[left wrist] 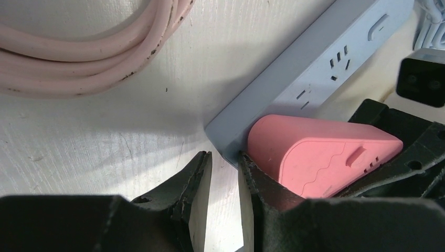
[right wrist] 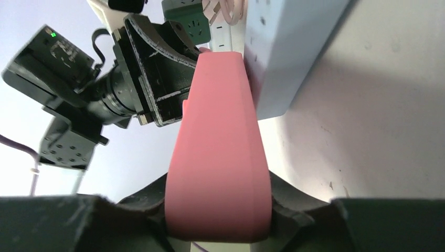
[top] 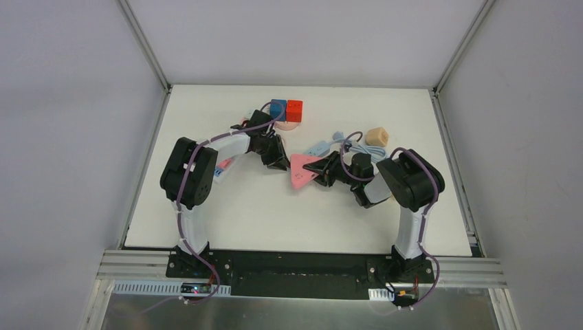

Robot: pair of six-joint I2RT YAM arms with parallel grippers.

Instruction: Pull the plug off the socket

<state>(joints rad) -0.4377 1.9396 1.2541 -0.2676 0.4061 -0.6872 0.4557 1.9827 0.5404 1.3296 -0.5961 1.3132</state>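
Mid-bench the right gripper [right wrist: 218, 207] clamps the plug [right wrist: 218, 142] seated in the socket [left wrist: 315, 68], the left gripper [left wrist: 224, 173] has fingers nearly together at the socket's end, hold unclear; next likely wants a straight pull

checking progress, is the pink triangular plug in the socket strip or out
In, it seems: the pink triangular plastic plug sits flush against the pale blue-grey plastic power strip, no prongs visible between them.

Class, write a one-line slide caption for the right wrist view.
Right gripper clamps the pink plug where it meets the pale blue power strip.
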